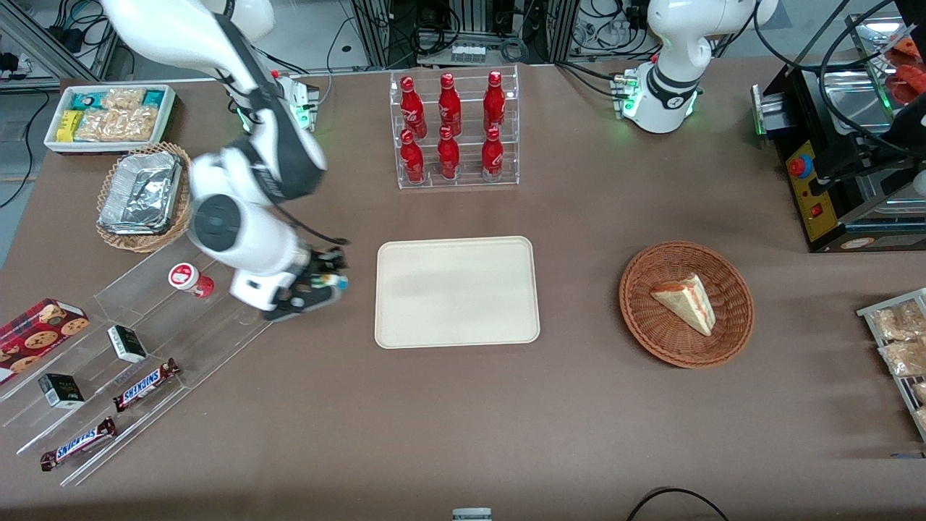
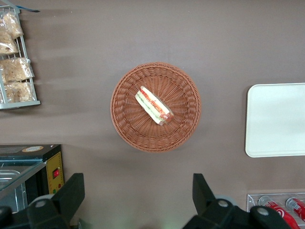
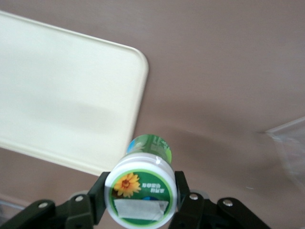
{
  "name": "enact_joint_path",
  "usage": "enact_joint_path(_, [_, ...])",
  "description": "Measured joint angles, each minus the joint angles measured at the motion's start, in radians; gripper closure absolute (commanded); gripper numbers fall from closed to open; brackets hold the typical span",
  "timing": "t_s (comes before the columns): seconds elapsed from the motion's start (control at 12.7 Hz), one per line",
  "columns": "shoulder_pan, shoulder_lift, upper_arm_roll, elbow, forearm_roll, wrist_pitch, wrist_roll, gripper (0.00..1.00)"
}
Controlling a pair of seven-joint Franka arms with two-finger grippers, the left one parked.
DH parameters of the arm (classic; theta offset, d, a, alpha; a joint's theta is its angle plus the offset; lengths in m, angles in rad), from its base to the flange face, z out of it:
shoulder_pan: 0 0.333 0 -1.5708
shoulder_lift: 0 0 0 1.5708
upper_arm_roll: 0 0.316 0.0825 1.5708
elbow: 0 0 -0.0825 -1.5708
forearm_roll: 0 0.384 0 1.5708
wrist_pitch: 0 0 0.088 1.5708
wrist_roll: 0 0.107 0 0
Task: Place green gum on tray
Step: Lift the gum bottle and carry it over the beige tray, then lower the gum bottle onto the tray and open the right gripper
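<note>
- One green gum (image 3: 141, 191) is held clamped in the gripper (image 1: 323, 281), above the bench (image 1: 463, 420) just beside the tray (image 1: 457, 291).
- One tray is seen, bare.
- Six red bottles (image 1: 448, 155) are counted in one rack.

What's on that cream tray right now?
Nothing: the tray is bare. The green gum is held in the gripper above the table beside it.

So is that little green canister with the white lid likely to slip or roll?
Probably stiff: the gripper clamps the small green gum canister without denting it. Its round body could roll if dropped sideways near the cream rectangular tray.
</note>
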Motion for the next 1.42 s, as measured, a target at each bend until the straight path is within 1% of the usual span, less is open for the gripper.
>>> enact_joint_path(0.08, [0.035, 0.046, 0.000, 0.034, 0.012, 0.017, 0.064, 1.00])
enact_joint_path(0.39, [0.161, 0.189, -0.001, 0.121, 0.015, 0.116, 0.294, 1.00])
enact_joint_path(0.55, [0.193, 0.234, -0.001, 0.152, 0.015, 0.145, 0.368, 1.00])
enact_joint_path(0.79, [0.238, 0.287, -0.002, 0.219, 0.015, 0.151, 0.467, 1.00])
enact_joint_path(1.1, [0.281, 0.346, -0.002, 0.284, 0.015, 0.164, 0.544, 1.00])
enact_joint_path(1.42, [0.310, 0.373, -0.003, 0.290, 0.015, 0.195, 0.553, 1.00])
